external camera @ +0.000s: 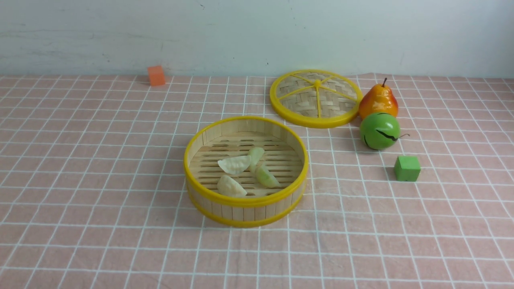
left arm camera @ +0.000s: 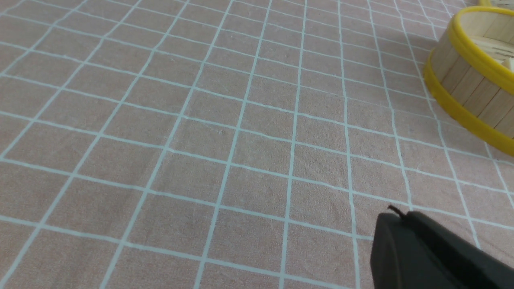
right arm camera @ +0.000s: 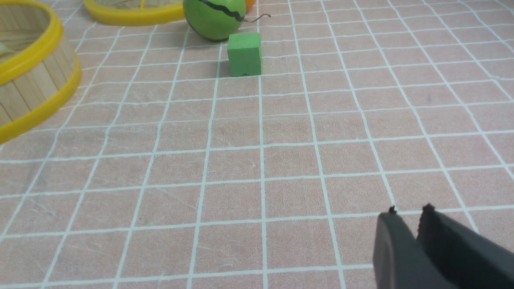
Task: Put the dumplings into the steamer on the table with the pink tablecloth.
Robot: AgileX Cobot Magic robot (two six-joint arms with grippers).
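The steamer (external camera: 245, 200) stands in the middle of the table, on the pink tablecloth (external camera: 100, 160). Several pale dumplings lie on its slat floor, among them one cream dumpling (external camera: 235, 163) and one greenish dumpling (external camera: 267, 176). Neither arm shows in the front view. In the left wrist view my left gripper (left arm camera: 395, 214) is shut and empty above bare cloth, with the steamer (left arm camera: 470, 86) off to one side. In the right wrist view my right gripper (right arm camera: 409, 212) stands slightly open, nothing in the narrow gap. It is well above the cloth, well apart from the steamer (right arm camera: 28, 88).
The woven yellow-rimmed lid (external camera: 316, 98) lies behind the steamer to the right. Beside it are a pear (external camera: 378, 101), a round green fruit (external camera: 380, 131) and a green cube (external camera: 407, 168). An orange cube (external camera: 156, 75) sits at the back left by the wall.
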